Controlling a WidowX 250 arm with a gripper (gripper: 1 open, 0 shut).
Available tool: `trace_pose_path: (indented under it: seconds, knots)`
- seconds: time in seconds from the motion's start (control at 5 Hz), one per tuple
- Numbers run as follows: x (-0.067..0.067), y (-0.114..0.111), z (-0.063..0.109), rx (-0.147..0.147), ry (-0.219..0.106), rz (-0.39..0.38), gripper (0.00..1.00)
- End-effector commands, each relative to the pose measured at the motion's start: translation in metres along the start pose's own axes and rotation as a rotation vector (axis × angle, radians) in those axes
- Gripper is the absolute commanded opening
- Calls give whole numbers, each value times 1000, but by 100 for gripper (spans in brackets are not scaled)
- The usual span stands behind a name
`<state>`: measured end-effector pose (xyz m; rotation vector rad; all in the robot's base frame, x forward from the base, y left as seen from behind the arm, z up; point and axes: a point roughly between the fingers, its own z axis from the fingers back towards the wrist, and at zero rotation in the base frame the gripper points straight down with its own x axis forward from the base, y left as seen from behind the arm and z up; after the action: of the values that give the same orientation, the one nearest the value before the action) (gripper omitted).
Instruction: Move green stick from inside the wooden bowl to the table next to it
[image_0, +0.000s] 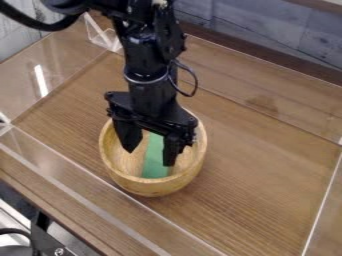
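The green stick lies inside the wooden bowl on the table, its far end hidden behind my gripper. My gripper points down into the bowl, open, with one black finger on each side of the stick's upper part. The fingertips sit low in the bowl around the stick; whether they touch it I cannot tell.
Clear acrylic walls edge the tabletop along the front and left. Bare wood stretches to the right of the bowl and behind it. The black arm rises from the gripper toward the top left.
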<state>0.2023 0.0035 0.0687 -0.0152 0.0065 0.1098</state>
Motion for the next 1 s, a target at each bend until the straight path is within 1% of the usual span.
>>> trace_pose_path:
  seconds: [0.0, 0.8]
  knots:
    - [5, -1, 2, 2, -37, -4, 100]
    - [8, -1, -18, 22, -42, 17, 100]
